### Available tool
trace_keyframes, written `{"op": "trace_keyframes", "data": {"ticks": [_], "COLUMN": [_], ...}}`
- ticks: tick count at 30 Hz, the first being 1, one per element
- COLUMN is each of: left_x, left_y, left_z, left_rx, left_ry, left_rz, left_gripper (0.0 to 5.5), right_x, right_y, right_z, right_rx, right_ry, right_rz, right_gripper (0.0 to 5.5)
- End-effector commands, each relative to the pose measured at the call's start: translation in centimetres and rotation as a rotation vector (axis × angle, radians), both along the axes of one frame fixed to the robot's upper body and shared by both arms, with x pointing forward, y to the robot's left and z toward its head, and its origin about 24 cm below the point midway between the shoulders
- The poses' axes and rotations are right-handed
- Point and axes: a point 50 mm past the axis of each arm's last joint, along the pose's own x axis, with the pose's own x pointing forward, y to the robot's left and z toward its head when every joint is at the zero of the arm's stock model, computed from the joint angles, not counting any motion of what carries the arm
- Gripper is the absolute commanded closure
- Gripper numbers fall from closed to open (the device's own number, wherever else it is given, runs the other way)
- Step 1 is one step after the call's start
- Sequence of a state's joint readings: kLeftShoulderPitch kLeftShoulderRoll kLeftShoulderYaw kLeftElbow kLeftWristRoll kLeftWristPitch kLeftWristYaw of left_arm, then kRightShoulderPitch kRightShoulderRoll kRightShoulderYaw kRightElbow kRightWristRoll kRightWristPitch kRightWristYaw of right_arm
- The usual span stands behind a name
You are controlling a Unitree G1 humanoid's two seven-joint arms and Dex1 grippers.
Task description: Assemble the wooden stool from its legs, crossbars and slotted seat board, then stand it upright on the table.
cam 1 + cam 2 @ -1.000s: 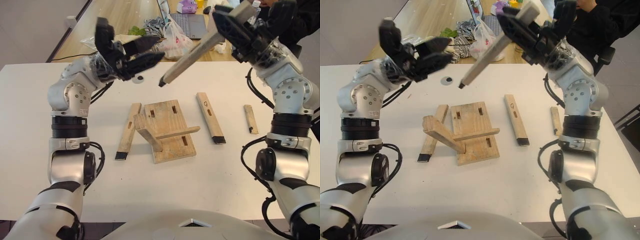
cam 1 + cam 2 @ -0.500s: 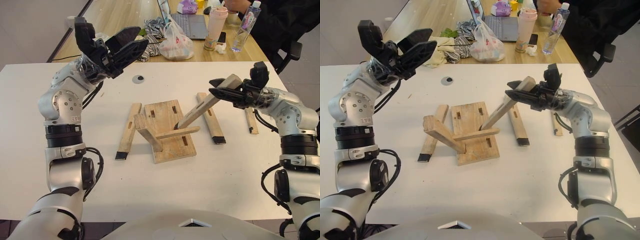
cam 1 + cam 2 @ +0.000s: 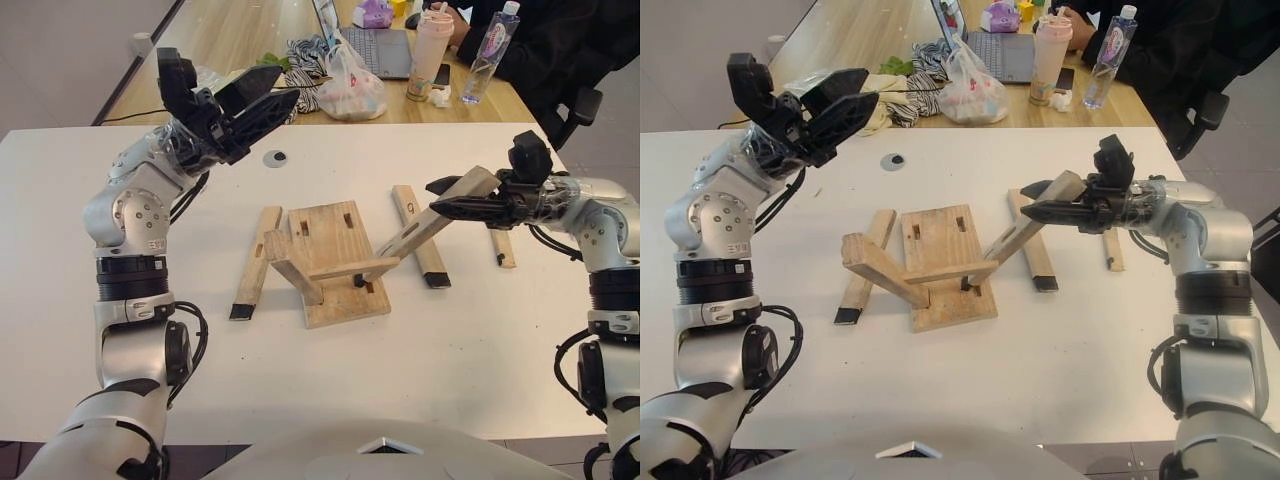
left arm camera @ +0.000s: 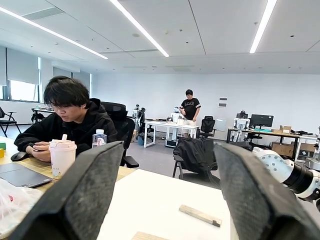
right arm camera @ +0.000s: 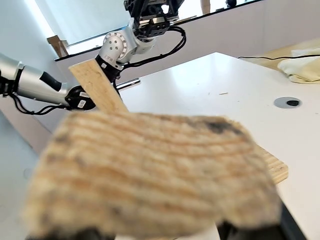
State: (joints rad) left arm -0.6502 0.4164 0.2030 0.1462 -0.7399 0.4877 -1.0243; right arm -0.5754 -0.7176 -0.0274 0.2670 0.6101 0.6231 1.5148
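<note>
The slotted seat board (image 3: pixel 338 262) lies flat mid-table. One leg (image 3: pixel 290 266) stands slanted in it, and a crossbar (image 3: pixel 348 268) runs from that leg across the board. My right gripper (image 3: pixel 446 197) is shut on another leg (image 3: pixel 402 240). This held leg slants down, its dark tip touching the board near the front right slot. Its cut end looms close in the right wrist view (image 5: pixel 150 170). My left gripper (image 3: pixel 290 85) hangs open, high above the table's back left, with nothing between its pads (image 4: pixel 80 200).
A loose leg (image 3: pixel 254 262) lies left of the board, another (image 3: pixel 432 262) lies right of it, and a short crossbar (image 3: pixel 500 240) lies farther right. A round cable port (image 3: pixel 276 157) sits in the tabletop behind. A laptop, bags and bottles stand on the desk beyond.
My right gripper swung the leg down from high above the table, and its tip now rests nearer the board's front right. The open left gripper shifted slightly.
</note>
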Motion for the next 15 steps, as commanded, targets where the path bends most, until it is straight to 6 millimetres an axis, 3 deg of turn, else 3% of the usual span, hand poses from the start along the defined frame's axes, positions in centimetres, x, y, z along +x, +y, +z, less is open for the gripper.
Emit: {"op": "trace_keyframes", "data": {"ticks": [1, 8, 15], "left_x": [-0.2, -0.3, -0.4], "left_y": [0.0, 0.0, -0.3], "left_z": [-0.5, -0.8, -1.3], "left_rx": [0.006, -0.001, -0.002], "left_ry": [-0.003, -0.003, 0.009], "left_rz": [0.015, 0.019, 0.021], "left_gripper": [2.24, 2.24, 2.24], "right_x": [0.3, 0.4, 0.7], "right_y": [-0.1, -0.4, 0.3], "right_z": [0.7, 1.0, 2.7], "right_rx": [-0.08, -0.149, -0.237], "right_ry": [-0.025, -0.047, -0.097], "right_rz": [0.029, 0.066, 0.135], "right_gripper": [3.47, 3.47, 3.47]}}
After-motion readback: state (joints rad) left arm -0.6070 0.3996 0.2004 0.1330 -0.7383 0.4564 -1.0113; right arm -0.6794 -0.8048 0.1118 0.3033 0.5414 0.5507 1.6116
